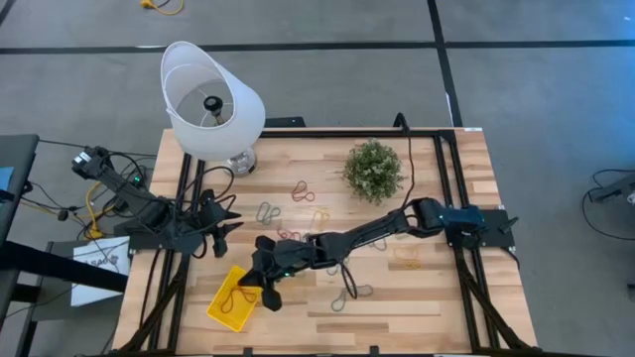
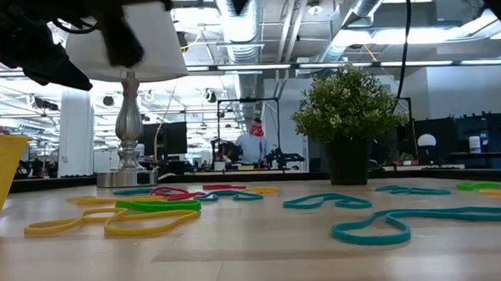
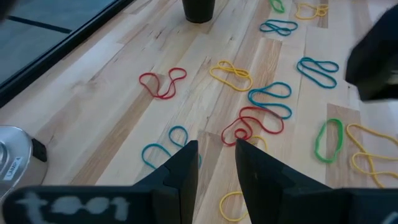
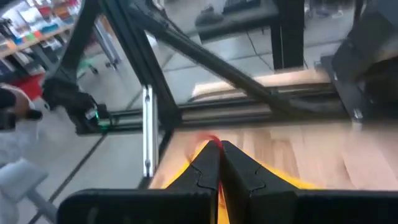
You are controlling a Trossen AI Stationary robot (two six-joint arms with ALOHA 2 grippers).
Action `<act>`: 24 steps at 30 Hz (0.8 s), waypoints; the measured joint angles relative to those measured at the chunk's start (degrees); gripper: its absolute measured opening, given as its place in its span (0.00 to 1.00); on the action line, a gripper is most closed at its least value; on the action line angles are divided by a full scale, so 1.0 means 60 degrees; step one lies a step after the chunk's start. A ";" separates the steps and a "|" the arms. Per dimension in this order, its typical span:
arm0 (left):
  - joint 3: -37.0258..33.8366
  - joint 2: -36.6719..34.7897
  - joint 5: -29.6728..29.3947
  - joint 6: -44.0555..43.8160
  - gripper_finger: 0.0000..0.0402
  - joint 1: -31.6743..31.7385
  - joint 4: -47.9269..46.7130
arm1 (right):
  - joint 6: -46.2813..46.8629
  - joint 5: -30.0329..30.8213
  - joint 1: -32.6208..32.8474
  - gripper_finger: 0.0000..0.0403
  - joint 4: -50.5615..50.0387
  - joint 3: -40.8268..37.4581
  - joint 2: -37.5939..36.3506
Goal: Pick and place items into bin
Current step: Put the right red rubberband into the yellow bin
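- The right arm reaches across the table from its base on the right side, and the right gripper (image 1: 266,291) hangs over the back right edge of the yellow bin (image 1: 224,309)
- In the right wrist view its 2 fingers (image 4: 208,163) are pressed together on a red band (image 4: 210,142), whose tip shows just past the fingertips, with the bin's yellow rim (image 4: 298,181) right beneath
- The bin sits tilted like a diamond near the front left corner of the wooden table (image 1: 476,297); something thin lies inside it, too small to tell what
- The left gripper (image 1: 224,229) waits at the table's left edge, beside the lamp (image 1: 210,99), pointing toward the middle; its fingers (image 3: 184,168) stand slightly apart with nothing between them
- Loose bands are scattered over the middle of the table: a red loop (image 3: 163,83), a yellow loop (image 3: 231,74), teal loops (image 3: 272,99) and a green loop (image 3: 328,139) lie ahead of the left gripper
- In the low view a yellow band (image 2: 118,220) and teal bands (image 2: 407,223) lie flat on the wood
- A small potted plant (image 1: 374,170) stands upright toward the back of the table, right of the lamp
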 joint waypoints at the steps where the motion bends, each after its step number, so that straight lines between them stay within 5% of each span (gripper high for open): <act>1: -0.0013 0.0000 0.0003 0.0004 0.24 0.0000 -0.0001 | -0.0014 0.0012 -0.0027 0.00 -0.0134 0.0023 0.0013; 12: -0.0019 0.0000 0.0072 0.0018 0.24 0.0000 0.0018 | -0.0026 -0.0043 -0.0143 0.02 -0.0190 0.0452 0.0746; 24: -0.0019 0.0000 0.0086 0.0015 0.24 -0.0004 0.0069 | -0.0609 -0.0039 -0.0143 0.27 -0.0328 0.0444 0.0728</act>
